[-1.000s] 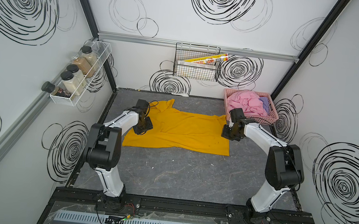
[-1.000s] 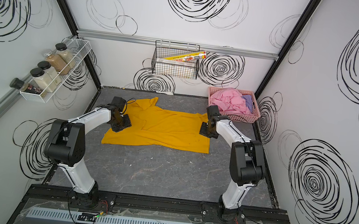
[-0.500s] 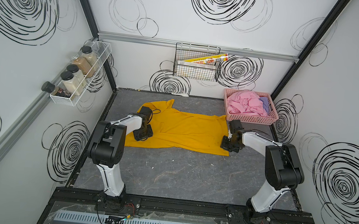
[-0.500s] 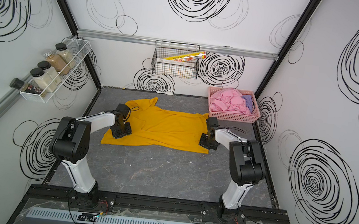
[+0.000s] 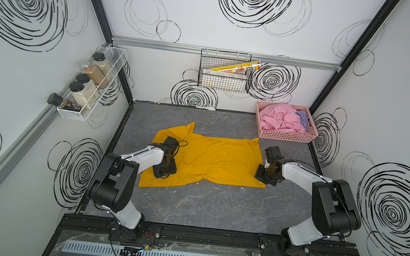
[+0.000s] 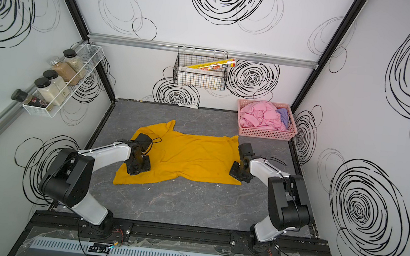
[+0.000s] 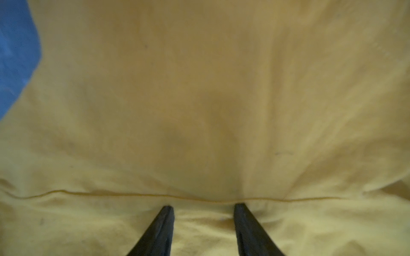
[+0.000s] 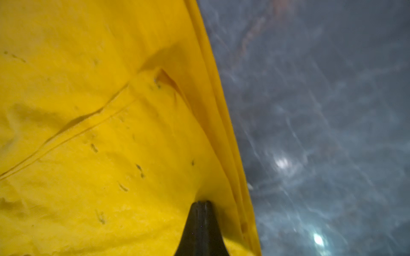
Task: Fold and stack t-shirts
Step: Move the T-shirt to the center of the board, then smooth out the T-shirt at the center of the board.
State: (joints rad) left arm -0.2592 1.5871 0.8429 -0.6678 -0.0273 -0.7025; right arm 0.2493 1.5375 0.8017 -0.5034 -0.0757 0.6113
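1 mustard-yellow t-shirt (image 5: 216, 161) spread on grey table (image 5: 215, 208) | left gripper (image 7: 203, 208) jaws half apart, tips resting on its cloth | right gripper (image 8: 202, 202) jaws closed, pinching its edge | pink t-shirt (image 5: 278, 118) and lavender t-shirt (image 5: 302, 118) crumpled in pink basket (image 5: 287, 136), back right corner

Both top views look steeply down from high above the front rail toward the back wall, far enough to hold both arms, the whole tabletop (image 5: 215, 208) and the yellow t-shirt (image 5: 221, 159) at mid-frame. They share nearly the same scene, shifted slightly sideways. The left wrist camera peers past the left gripper (image 7: 204, 206) from very close onto shirt cloth. The right wrist camera, equally close behind the right gripper (image 8: 200, 202), sees the shirt's edge beside tabletop.
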